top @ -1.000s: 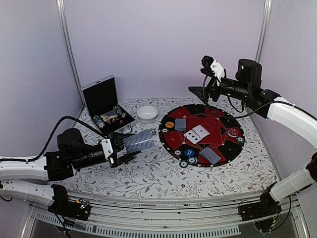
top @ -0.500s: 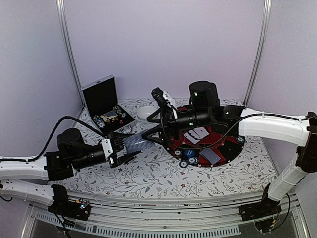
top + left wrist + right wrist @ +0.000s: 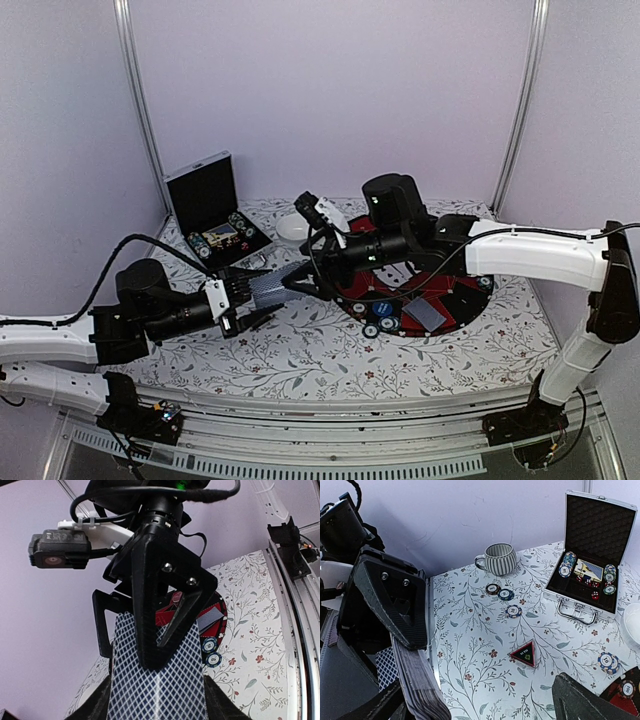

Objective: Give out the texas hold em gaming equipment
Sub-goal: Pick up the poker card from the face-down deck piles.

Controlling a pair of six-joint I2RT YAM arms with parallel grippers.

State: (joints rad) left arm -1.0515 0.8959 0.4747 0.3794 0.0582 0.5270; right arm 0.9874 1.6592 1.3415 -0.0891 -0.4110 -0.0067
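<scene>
My left gripper is shut on a deck of playing cards with grey-blue backs and holds it level above the table, pointing right. My right gripper has reached across to the deck's far end and is open. In the left wrist view one of its black fingers lies over the deck's top card. In the right wrist view the deck's edge sits against one finger and the other finger is far off. Cards and chips lie on the round red-and-black mat.
The open black silver-edged case with chips stands at the back left, and also shows in the right wrist view. A white bowl sits behind the right gripper. A striped mug, loose chips and a triangular marker are on the floral cloth.
My right arm has swung from the back right across the mat to the left and brought its open gripper to the end of the deck. My left arm and the deck have stayed put.
</scene>
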